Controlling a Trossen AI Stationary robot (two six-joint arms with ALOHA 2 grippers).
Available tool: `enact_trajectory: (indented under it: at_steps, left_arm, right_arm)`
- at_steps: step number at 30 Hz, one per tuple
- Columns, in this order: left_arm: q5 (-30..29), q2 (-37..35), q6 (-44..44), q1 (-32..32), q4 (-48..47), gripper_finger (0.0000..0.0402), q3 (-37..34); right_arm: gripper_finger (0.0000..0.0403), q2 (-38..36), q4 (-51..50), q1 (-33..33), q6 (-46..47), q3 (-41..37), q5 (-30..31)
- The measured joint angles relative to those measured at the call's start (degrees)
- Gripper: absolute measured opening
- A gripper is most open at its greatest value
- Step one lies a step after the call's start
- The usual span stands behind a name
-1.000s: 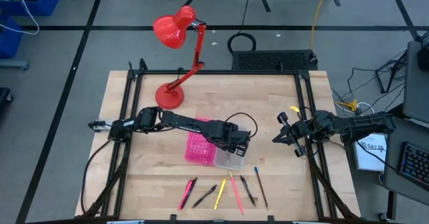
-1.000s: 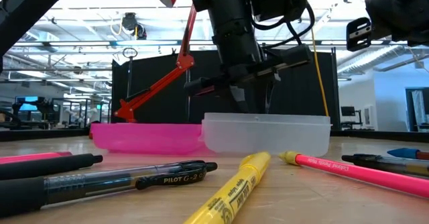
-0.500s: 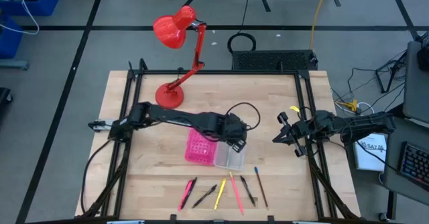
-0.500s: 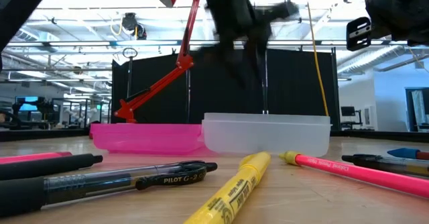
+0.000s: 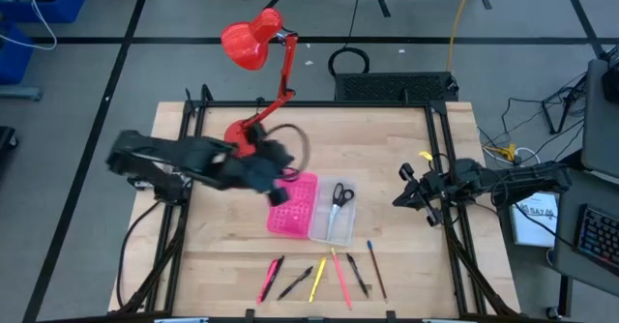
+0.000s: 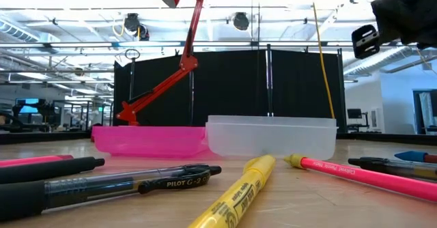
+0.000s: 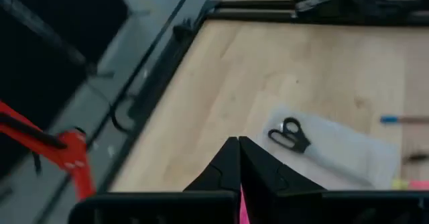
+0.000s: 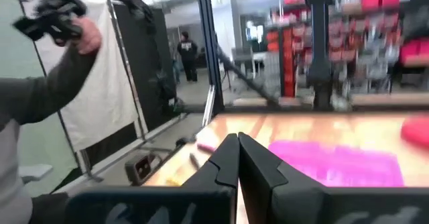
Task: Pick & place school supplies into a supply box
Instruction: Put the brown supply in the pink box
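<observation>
The scissors (image 5: 338,199), with dark handles, lie flat in the clear tray (image 5: 334,224) of the supply box, beside its pink half (image 5: 293,209); they also show in the left wrist view (image 7: 289,134). Several pens and pencils (image 5: 317,278) lie in a row on the table near its front edge, in front of the box. My left gripper (image 5: 279,190) is shut and empty, above the table just left of the pink half. My right gripper (image 5: 401,197) is shut and empty at the table's right side.
A red desk lamp (image 5: 256,81) stands with its base (image 5: 244,137) at the far left, close to my left arm. Black frame rails (image 5: 440,168) run along the table's sides. In the right wrist view a person's sleeved arm (image 8: 40,103) shows beyond the table.
My left gripper has risen out of the clear tray and swung fast toward the table's left edge and the lamp's base. The scissors, hidden under it before, now lie in the clear tray.
</observation>
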Motion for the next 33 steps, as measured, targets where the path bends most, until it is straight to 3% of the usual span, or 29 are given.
enact_trajectory:
  at_steps: [7,15,18,22,33]
  left_arm:
    - [4.2,-19.7,7.5,-2.1,15.5,0.0004,-23.8]
    - [22.4,-40.2,23.3,-2.2,48.5,0.0003,-60.3]
    - [25.7,-46.4,22.1,-2.4,51.7,0.0003,-69.3]
    - [25.8,-56.2,20.0,-3.5,52.9,0.0002,-78.1]
    - [30.5,-80.5,28.8,-4.5,55.9,0.0001,-96.5]
  right_arm:
    - [0.0,0.0,2.9,0.0,-4.7,0.0,0.1]
    - [0.0,0.0,8.1,0.0,-7.6,0.0,0.4]
    - [0.0,0.0,7.7,0.0,-9.2,0.0,0.3]
    - [0.0,0.4,7.5,0.0,-9.5,0.0,2.2]
    - [0.0,5.7,7.3,0.0,-8.8,0.0,14.5]
